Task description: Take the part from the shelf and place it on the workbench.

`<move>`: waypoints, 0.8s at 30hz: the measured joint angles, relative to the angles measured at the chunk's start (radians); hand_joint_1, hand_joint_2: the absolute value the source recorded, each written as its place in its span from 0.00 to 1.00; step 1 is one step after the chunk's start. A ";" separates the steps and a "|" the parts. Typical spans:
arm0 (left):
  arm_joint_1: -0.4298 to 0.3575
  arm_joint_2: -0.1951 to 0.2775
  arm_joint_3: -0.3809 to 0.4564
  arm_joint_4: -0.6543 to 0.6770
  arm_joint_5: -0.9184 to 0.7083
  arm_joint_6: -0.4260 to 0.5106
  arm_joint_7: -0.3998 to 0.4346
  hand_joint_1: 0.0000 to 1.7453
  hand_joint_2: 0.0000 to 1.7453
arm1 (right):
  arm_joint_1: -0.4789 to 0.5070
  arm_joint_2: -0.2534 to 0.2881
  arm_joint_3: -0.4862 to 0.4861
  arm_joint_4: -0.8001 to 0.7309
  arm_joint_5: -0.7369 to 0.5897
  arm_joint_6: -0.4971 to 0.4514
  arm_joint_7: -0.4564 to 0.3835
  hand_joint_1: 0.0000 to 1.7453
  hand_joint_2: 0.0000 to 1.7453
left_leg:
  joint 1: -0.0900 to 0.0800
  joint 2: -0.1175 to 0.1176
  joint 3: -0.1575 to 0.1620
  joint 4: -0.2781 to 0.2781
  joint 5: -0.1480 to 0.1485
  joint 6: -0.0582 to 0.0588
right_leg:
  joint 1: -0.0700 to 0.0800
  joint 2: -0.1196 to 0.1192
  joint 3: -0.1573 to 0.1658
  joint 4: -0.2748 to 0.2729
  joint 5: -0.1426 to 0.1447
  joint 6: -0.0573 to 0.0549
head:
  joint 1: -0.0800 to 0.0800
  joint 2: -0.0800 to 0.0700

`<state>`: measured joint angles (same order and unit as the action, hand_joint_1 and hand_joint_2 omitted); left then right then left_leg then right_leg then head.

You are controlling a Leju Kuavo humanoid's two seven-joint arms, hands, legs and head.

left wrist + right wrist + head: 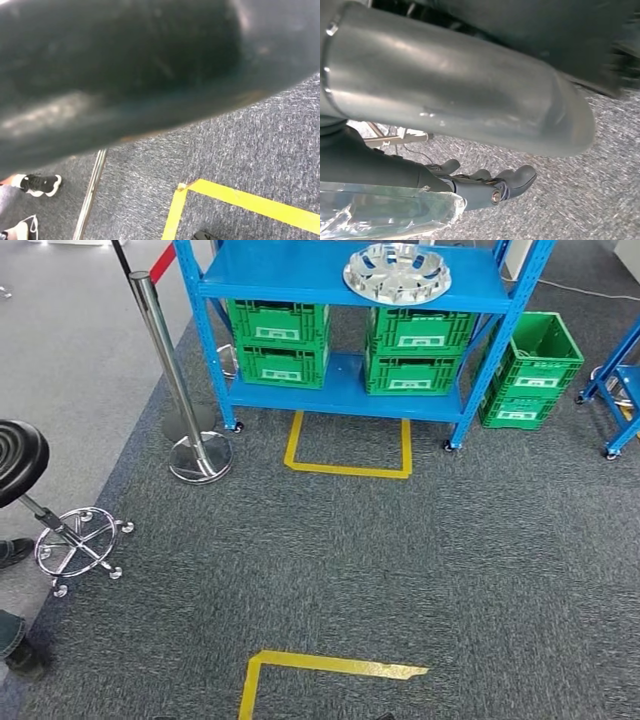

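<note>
The part [397, 272], a round silver disc, lies flat on the blue shelf [343, 285] top, unobstructed for grasping. The right hand [486, 185] hangs empty, fingers apparently loosely extended; left hand state cannot be determined.

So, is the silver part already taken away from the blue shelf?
No, in the head view the silver part lies on the top board of the blue shelf, above the green crates.
</note>
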<state>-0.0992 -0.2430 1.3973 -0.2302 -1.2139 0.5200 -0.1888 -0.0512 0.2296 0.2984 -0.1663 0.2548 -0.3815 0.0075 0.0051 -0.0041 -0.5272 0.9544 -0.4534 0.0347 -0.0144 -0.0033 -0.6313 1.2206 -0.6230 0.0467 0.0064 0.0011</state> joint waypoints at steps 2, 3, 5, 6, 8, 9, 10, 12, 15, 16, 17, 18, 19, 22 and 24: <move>0.002 0.000 0.000 0.000 0.000 0.000 0.000 0.00 0.00 | 0.004 -0.001 0.000 0.000 0.000 0.000 0.000 0.00 0.00 | 0.002 -0.005 0.007 0.002 -0.008 -0.005 | -0.003 0.001 -0.032 0.027 0.022 0.005 | 0.000 0.000; 0.003 -0.001 0.000 0.000 0.001 0.000 0.000 0.00 0.00 | 0.005 -0.001 0.000 0.000 0.000 0.000 0.000 0.00 0.00 | 0.004 -0.007 0.013 0.004 -0.013 -0.010 | -0.007 0.001 -0.017 -0.019 0.063 0.008 | 0.000 0.000; 0.003 -0.001 0.000 0.000 0.001 0.000 0.001 0.00 0.00 | 0.005 -0.002 0.000 0.000 0.001 0.000 0.000 0.00 0.00 | 0.005 -0.011 0.023 0.012 -0.028 -0.024 | -0.012 0.004 0.039 -0.150 0.133 0.013 | 0.003 0.000; 0.002 -0.001 0.000 0.000 0.001 0.001 0.002 0.00 0.00 | 0.005 -0.002 0.000 0.000 0.002 -0.001 0.000 0.00 0.00 | 0.004 -0.012 0.024 0.018 -0.035 -0.031 | -0.014 0.007 0.061 -0.193 0.146 0.010 | 0.005 0.000; 0.001 -0.001 0.000 0.000 0.001 0.001 0.003 0.00 0.00 | 0.004 -0.002 0.000 0.000 0.003 -0.001 0.000 0.00 0.00 | 0.000 -0.014 0.022 0.025 -0.043 -0.041 | -0.011 0.013 0.076 -0.211 0.136 -0.005 | 0.005 0.000; 0.000 -0.001 0.000 0.000 0.001 0.001 0.004 0.00 0.00 | 0.005 -0.002 0.000 0.000 0.004 -0.002 0.001 0.00 0.00 | 0.002 -0.015 0.022 0.027 -0.047 -0.044 | -0.012 0.013 0.078 -0.209 0.133 -0.015 | 0.003 0.000; 0.000 -0.001 0.000 0.000 0.001 0.002 0.004 0.00 0.00 | 0.006 -0.002 0.000 0.000 0.004 -0.002 0.001 0.00 0.00 | 0.003 -0.014 0.024 0.030 -0.052 -0.047 | -0.012 0.012 0.079 -0.209 0.130 -0.022 | 0.000 0.000; 0.000 -0.001 0.000 0.000 0.000 0.002 0.004 0.00 0.00 | 0.007 -0.002 0.000 0.000 0.005 -0.003 0.002 0.00 0.00 | 0.006 -0.010 0.004 0.080 -0.082 -0.055 | -0.013 0.009 0.087 -0.209 0.123 -0.036 | -0.004 0.000; -0.001 -0.001 0.000 0.000 0.000 0.003 0.004 0.00 0.00 | 0.005 -0.002 0.000 0.000 0.006 -0.005 0.002 0.00 0.00 | 0.006 -0.007 -0.114 0.288 -0.158 -0.060 | -0.010 0.002 0.101 -0.209 0.109 -0.049 | -0.008 0.000; 0.001 -0.001 0.000 0.000 0.000 0.003 0.004 0.00 0.00 | 0.006 -0.002 0.000 0.000 0.006 -0.005 0.002 0.00 0.00 | 0.006 -0.007 -0.149 0.337 -0.163 -0.059 | -0.008 0.001 0.107 -0.209 0.103 -0.050 | -0.008 0.000; 0.003 -0.001 0.000 0.000 0.000 0.003 0.004 0.00 0.00 | 0.007 -0.002 0.000 0.000 0.006 -0.005 0.002 0.00 0.00 | 0.005 -0.006 -0.167 0.350 -0.145 -0.056 | -0.007 0.001 0.115 -0.209 0.096 -0.050 | -0.008 0.000; 0.005 -0.001 0.000 0.000 0.000 0.004 0.004 0.00 0.00 | 0.008 -0.002 0.000 0.000 0.006 -0.005 0.002 0.00 0.00 | 0.004 -0.006 -0.165 0.321 -0.107 -0.050 | -0.005 0.001 0.126 -0.209 0.089 -0.049 | -0.008 0.000; 0.006 -0.001 0.000 0.000 0.000 0.004 0.004 0.00 0.00 | 0.008 -0.002 0.000 0.000 0.006 -0.005 0.002 0.00 0.00 | 0.002 -0.006 -0.146 0.260 -0.055 -0.043 | -0.004 0.002 0.138 -0.210 0.080 -0.048 | -0.008 0.000; 0.003 0.000 0.000 0.000 -0.001 0.005 0.004 0.00 0.00 | 0.006 -0.001 0.000 0.000 0.006 -0.005 0.001 0.00 0.00 | -0.011 -0.001 -0.081 0.099 0.017 -0.017 | -0.002 0.000 0.155 -0.216 0.055 -0.035 | -0.008 0.000; 0.002 0.000 0.000 0.000 -0.001 0.006 0.004 0.00 0.00 | 0.004 -0.001 0.000 0.000 0.006 -0.005 0.001 0.00 0.00 | -0.014 0.000 -0.066 0.066 0.000 -0.012 | -0.001 -0.003 0.167 -0.220 0.054 -0.021 | -0.009 0.000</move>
<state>-0.0974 -0.2430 1.3970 -0.2300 -1.2145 0.5259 -0.1850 -0.0477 0.2289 0.2983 -0.1659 0.2613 -0.3864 0.0086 -0.0090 -0.0041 -0.5933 1.0201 -0.4531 0.0229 -0.0152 -0.0064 -0.4639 1.0006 -0.5688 0.0255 -0.0027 0.0011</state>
